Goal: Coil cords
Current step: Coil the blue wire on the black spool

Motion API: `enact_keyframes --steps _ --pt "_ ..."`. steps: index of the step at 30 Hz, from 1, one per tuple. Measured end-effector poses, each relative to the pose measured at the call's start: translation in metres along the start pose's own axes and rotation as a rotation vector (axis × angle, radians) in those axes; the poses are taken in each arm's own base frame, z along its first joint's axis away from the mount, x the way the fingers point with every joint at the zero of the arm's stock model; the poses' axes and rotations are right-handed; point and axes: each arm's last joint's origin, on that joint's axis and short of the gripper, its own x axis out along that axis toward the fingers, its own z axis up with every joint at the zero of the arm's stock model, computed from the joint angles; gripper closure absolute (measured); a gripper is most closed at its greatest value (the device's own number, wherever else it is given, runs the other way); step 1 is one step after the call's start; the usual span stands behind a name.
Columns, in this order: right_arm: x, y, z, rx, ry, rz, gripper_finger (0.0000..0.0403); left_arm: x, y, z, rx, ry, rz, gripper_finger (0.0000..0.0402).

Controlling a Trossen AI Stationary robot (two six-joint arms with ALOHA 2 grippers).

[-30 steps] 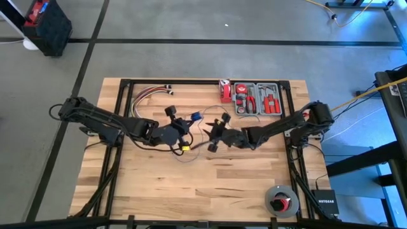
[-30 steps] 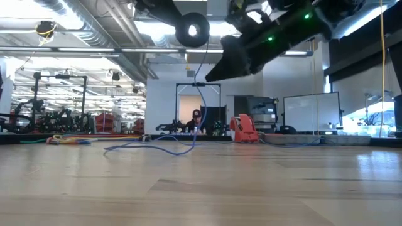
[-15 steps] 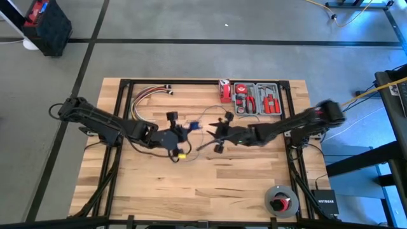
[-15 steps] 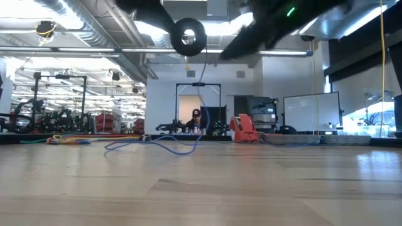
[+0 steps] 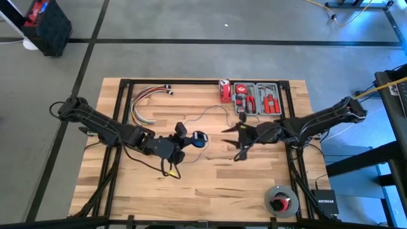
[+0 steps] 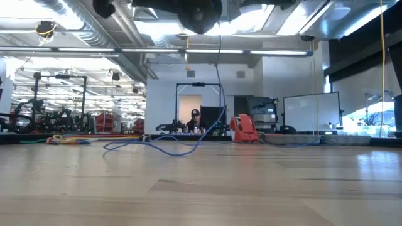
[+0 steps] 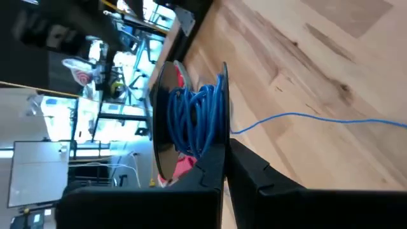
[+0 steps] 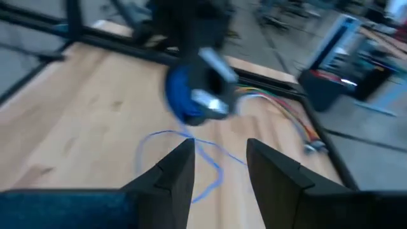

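Seen from above, the left gripper sits near the middle of the wooden desk, its fingers shut on a spool of blue cord. A thin strand trails away toward the tool tray. The right gripper hovers just beside the spool, fingers spread.

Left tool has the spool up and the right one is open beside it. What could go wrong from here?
The blue wire trails slack in loops across the table; it could snag or tangle as winding goes on. The left tool grips the spool only at its rim, so it might slip. The open right tool holds nothing, so the wire goes unguided.
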Motion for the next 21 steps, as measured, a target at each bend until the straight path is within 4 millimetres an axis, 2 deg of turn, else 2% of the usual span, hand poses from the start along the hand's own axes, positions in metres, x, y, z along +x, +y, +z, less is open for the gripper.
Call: enact_keyframes --steps 6,10,14,21 --pt "0.019 0.012 -0.005 -0.109 0.0 0.044 0.0256 0.0 0.002 0.002 0.04 -0.016 0.018 0.0399" --pt "0.027 0.021 -0.002 -0.208 -0.05 -0.026 0.0256 0.0 0.002 0.002 0.065 -0.018 0.022 0.04" --pt "0.036 0.03 0.002 -0.292 -0.103 -0.084 0.0256 0.0 0.004 0.004 0.017 -0.03 0.033 0.04" --pt "0.052 0.035 -0.001 -0.329 -0.133 -0.148 0.0256 -0.002 0.002 0.005 -0.019 -0.039 0.03 0.04"
